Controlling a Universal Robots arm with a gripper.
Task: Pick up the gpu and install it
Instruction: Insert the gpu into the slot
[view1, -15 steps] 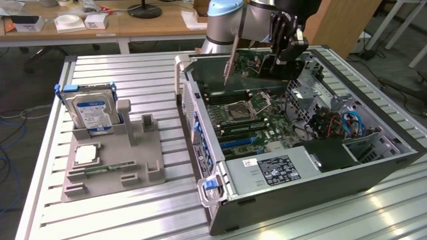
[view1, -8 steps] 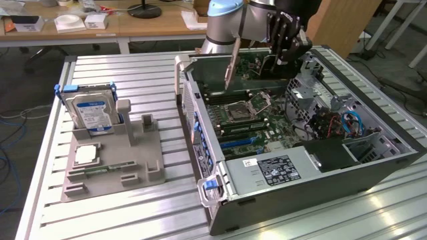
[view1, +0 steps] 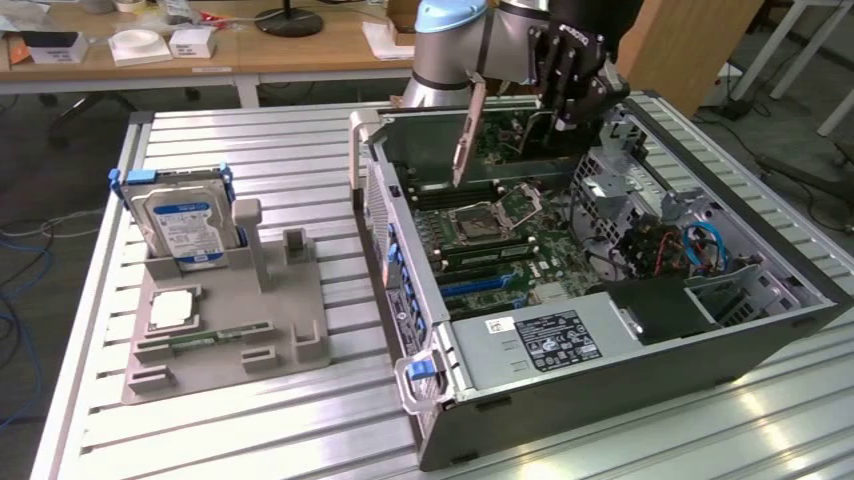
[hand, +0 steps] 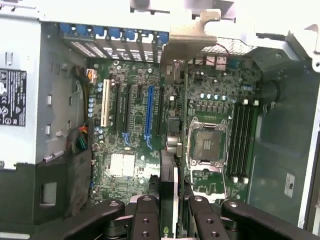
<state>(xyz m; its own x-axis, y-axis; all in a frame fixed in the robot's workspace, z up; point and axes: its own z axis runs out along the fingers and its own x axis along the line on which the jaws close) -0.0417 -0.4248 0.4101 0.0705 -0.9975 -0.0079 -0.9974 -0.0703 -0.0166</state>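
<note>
The gpu (view1: 511, 132) hangs on edge over the open computer case (view1: 747, 345), its silvery end bracket (view1: 466, 140) pointing down towards the motherboard (view1: 514, 235). My gripper (view1: 569, 112) is shut on the card's upper edge. In the wrist view the gpu (hand: 170, 170) appears edge-on between my fingers (hand: 146, 217), with its bracket (hand: 181, 47) near the case's rear slot openings. The card runs above the motherboard (hand: 130, 125), between the blue expansion slot (hand: 148, 112) and the CPU socket (hand: 207, 142). It is still above the board, not seated in a slot.
A grey fixture (view1: 227, 330) on the slatted table at the exterior view's left holds an upright hard drive (view1: 187, 225), a small chip (view1: 171, 310) and a memory stick (view1: 200, 342). Case walls, drive cage (view1: 627, 185) and power supply (view1: 554, 338) ring the motherboard.
</note>
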